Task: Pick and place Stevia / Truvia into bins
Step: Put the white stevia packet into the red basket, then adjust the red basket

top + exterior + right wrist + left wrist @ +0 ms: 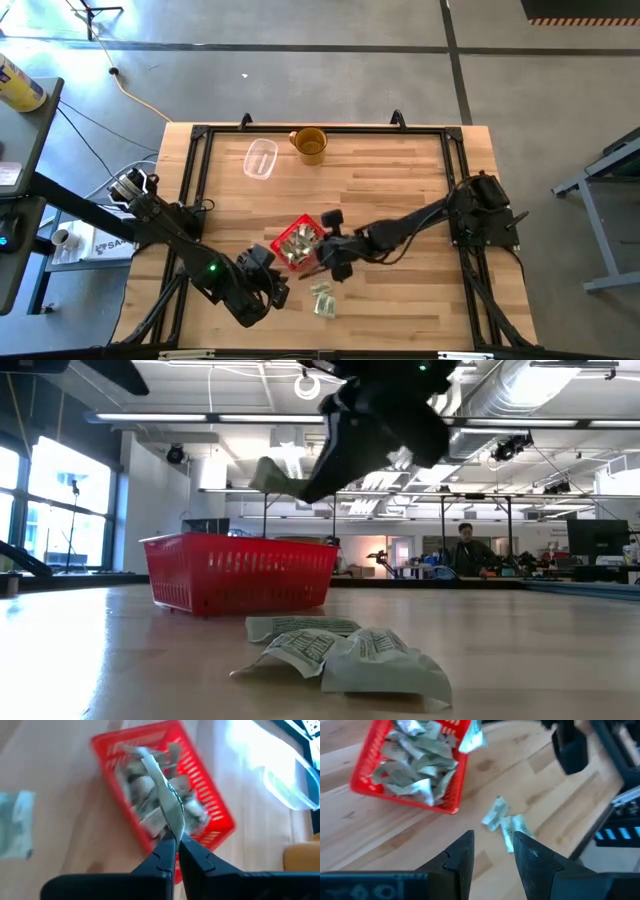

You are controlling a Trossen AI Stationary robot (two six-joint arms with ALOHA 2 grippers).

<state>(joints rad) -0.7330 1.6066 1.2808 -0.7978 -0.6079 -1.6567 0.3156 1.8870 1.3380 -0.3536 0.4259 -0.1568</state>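
the right gripper [176, 840] pinches one sweetener packet [162, 795] above the red basket [215, 805], near the tabletop's center. release it over the middle. left gripper [492, 852] waits, fingers apart, near loose packets [506, 822].

Packets [322, 298] lie before bin [297, 242] — apart.

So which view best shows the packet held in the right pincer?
The right wrist view: the packet is pinched in the right pincer above the red basket. The low view shows it dangling; the left wrist view clips it; the high view hides it.
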